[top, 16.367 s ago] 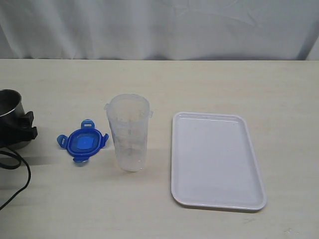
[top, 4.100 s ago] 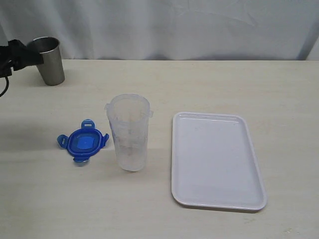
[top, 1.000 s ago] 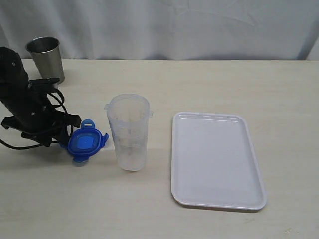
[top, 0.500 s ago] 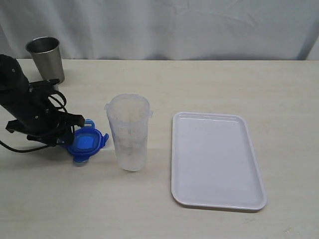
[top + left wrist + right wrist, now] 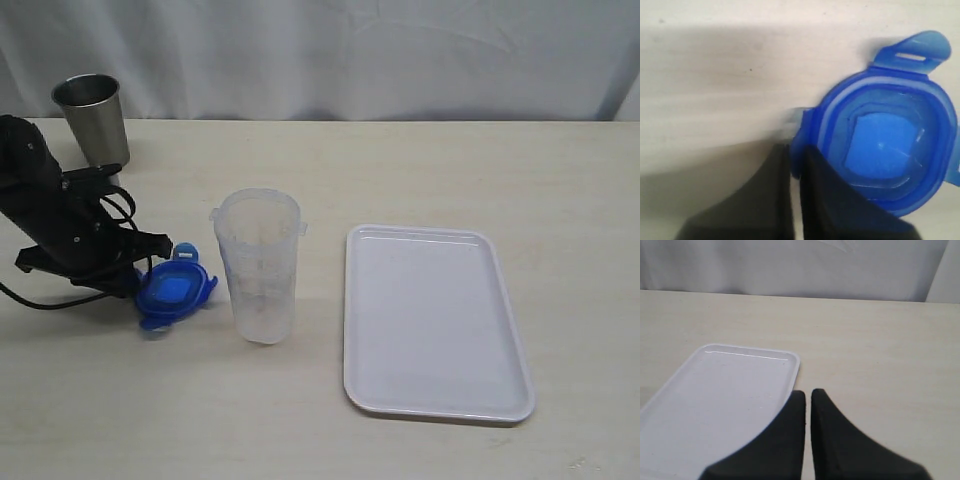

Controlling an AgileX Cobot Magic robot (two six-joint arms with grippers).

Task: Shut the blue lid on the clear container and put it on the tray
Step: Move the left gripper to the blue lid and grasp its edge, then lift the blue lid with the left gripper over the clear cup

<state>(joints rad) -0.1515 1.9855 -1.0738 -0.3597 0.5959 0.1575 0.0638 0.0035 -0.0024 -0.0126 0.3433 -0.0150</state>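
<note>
Left gripper (image 5: 796,156): the two dark fingers are pressed almost together on one edge tab of the blue lid (image 5: 885,140). Only a thin slit remains between them, with blue plastic in it.
Blue lid: nearly all of it reaches out past the fingertips, low over the table (image 5: 400,170). I cannot tell if it rests there or is a little raised.
Clear container (image 5: 258,265): it stands upright and open beyond the lid from these fingers, near but apart.
Tray (image 5: 430,330): it lies past the container, well apart from the left fingers.
Right gripper (image 5: 807,392): the fingers are together with nothing between them, and a corner of the tray lies just ahead of the tips.
Risk: the hold is on one tab only, so I judge the lid may swing, fold at the tab or slip out. An off-centre lid could also push the tall narrow container over.
Hard to see: the pinched tab is mostly covered by the fingers. The lid's far edge is cut off in the left wrist view, and its sticker is not visible. The right arm is absent from the exterior view.
Steel cup (image 5: 92,118): it stands behind the left arm, away from the fingers.
</note>
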